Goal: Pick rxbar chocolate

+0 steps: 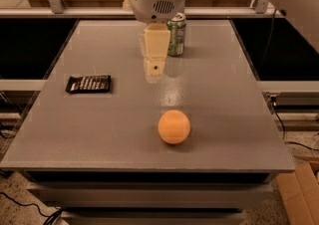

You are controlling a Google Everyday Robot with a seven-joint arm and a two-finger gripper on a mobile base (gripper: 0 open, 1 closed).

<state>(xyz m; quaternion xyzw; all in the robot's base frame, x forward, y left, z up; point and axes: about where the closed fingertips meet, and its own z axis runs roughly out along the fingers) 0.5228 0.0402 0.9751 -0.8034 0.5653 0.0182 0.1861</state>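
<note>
The rxbar chocolate (88, 83), a flat black wrapped bar with pale print, lies on the left side of the grey table (224, 119). My gripper (155, 68) hangs from the white arm over the table's middle back, pointing down, well to the right of the bar and above the surface. It holds nothing that I can see.
A green drink can (176, 34) stands just right of and behind the gripper. An orange ball (174, 126) sits in front of the gripper, towards the table's front edge. A cardboard box (299, 189) is on the floor at the lower right.
</note>
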